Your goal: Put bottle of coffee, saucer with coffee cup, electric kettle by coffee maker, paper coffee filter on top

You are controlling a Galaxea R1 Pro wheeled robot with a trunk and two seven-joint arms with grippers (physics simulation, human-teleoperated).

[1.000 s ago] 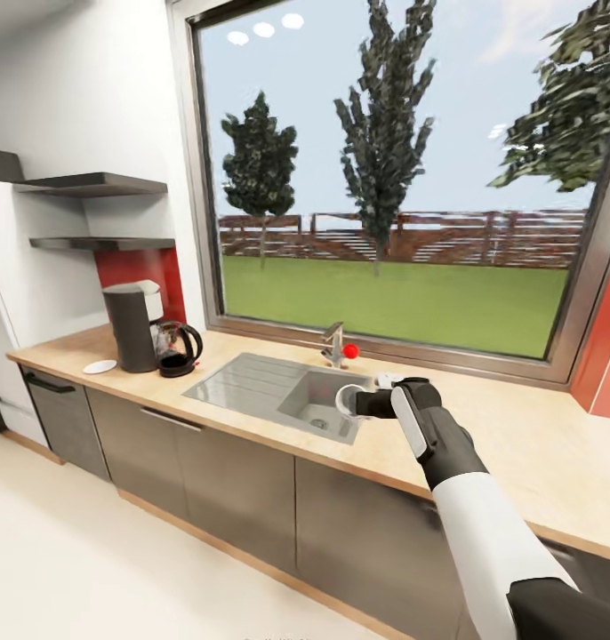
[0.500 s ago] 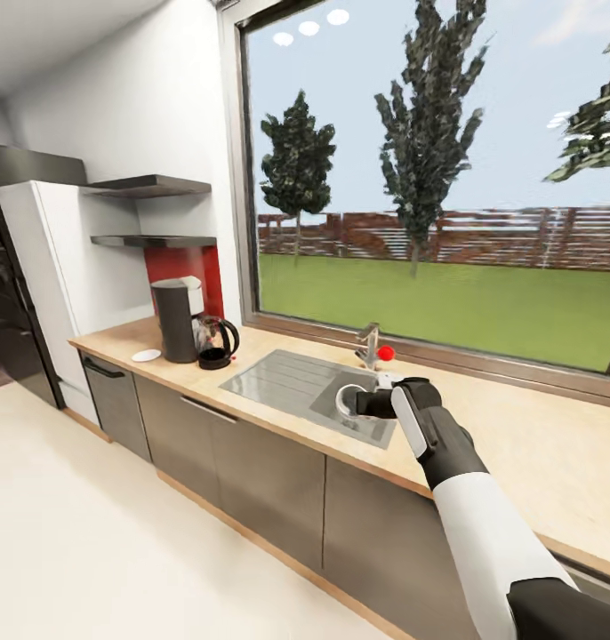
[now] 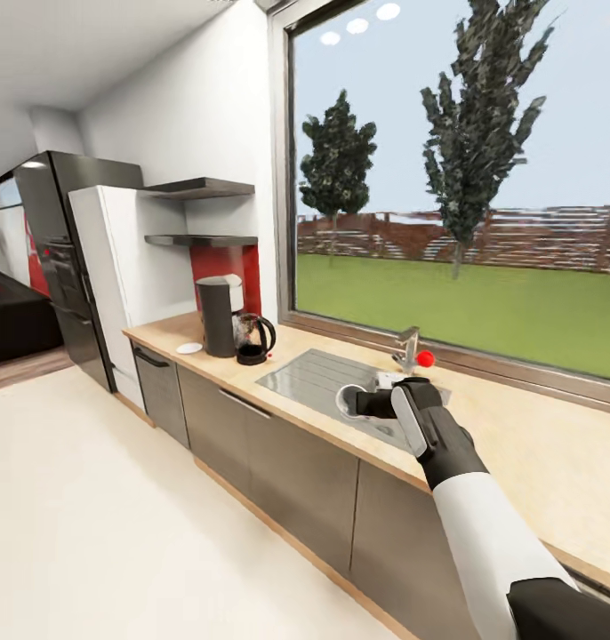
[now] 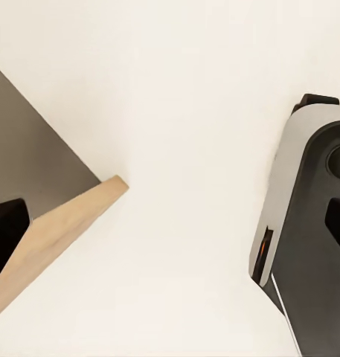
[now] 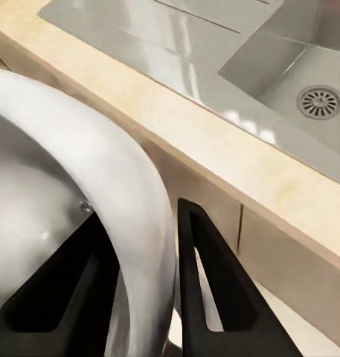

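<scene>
My right gripper [image 3: 365, 404] is shut on the rim of the pale coffee cup [image 3: 348, 402], held in the air in front of the sink. In the right wrist view one dark finger [image 5: 207, 282] lies outside the cup's wall [image 5: 117, 171] and the other inside it. Far along the wooden countertop [image 3: 176, 333] stands the dark coffee maker [image 3: 218, 316]. The black electric kettle [image 3: 253, 340] is right beside it, and the white saucer [image 3: 189, 348] lies on its other side. My left gripper [image 4: 170, 223] hangs open over the floor, its dark fingers at the picture's edges.
A steel sink [image 3: 341, 382] with a tap [image 3: 405, 348] is set in the counter under a big window. Two dark wall shelves [image 3: 203, 213] hang above the coffee maker. A white cabinet [image 3: 118, 258] and a black fridge [image 3: 60, 258] stand beyond. Pale floor [image 3: 118, 516] stretches leftward.
The whole view has swung left, bringing the fridge and more floor into sight. The right gripper keeps the cup in the same place relative to me.
</scene>
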